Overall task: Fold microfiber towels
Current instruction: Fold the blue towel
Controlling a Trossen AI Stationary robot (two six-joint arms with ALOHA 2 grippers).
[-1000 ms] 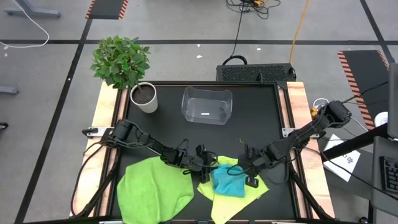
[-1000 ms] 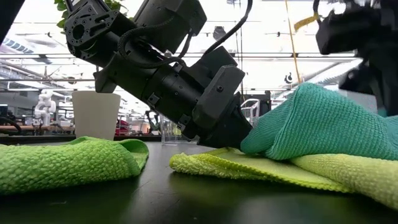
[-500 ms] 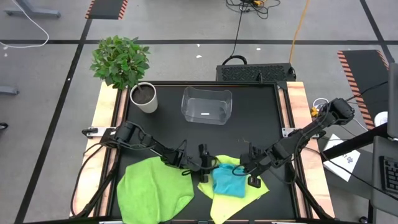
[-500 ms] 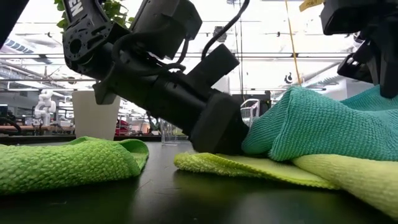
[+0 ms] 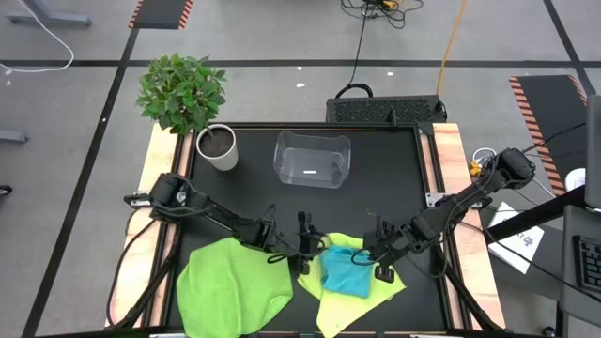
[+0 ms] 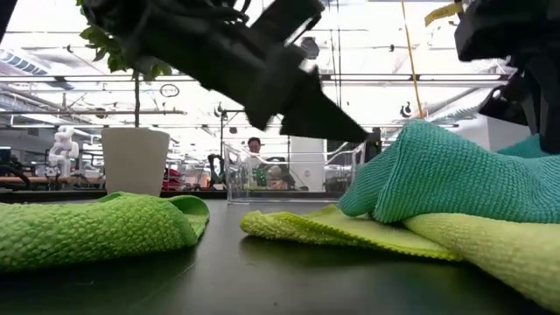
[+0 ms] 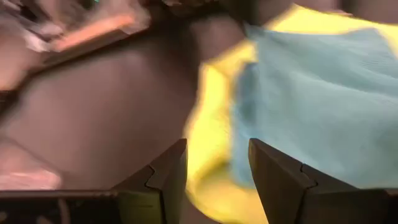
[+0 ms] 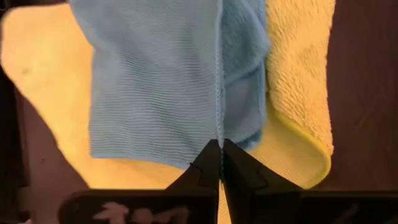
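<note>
Right wrist view shows the right gripper (image 8: 220, 149) with its two dark fingers pressed together, pinching the hemmed edge of the turquoise towel (image 8: 168, 81). That towel lies folded on top of the pale yellow-green towel (image 8: 298, 68), which spreads out past it on both sides.

Left wrist view shows the left gripper (image 7: 214, 165) with a clear gap between its fingers and nothing held — it hovers just beside the edge of the turquoise towel (image 7: 317, 99), over the black tabletop and the rim of the pale towel.

From the high view, clock directions taken from the centre of the black table (image 5: 394, 178): the two stacked towels sit at about 5 o'clock, near the front edge. The left gripper (image 5: 307, 250) is at their 9 o'clock side, the right gripper (image 5: 368, 255) at their 3 o'clock side. A bright green towel (image 5: 230, 282) lies crumpled at about 8 o'clock, apart from the other two. A clear plastic bin (image 5: 312, 159) stands at 12 o'clock, and a white pot with a leafy plant (image 5: 218, 147) at about 10 o'clock — in the table's far corner.
</note>
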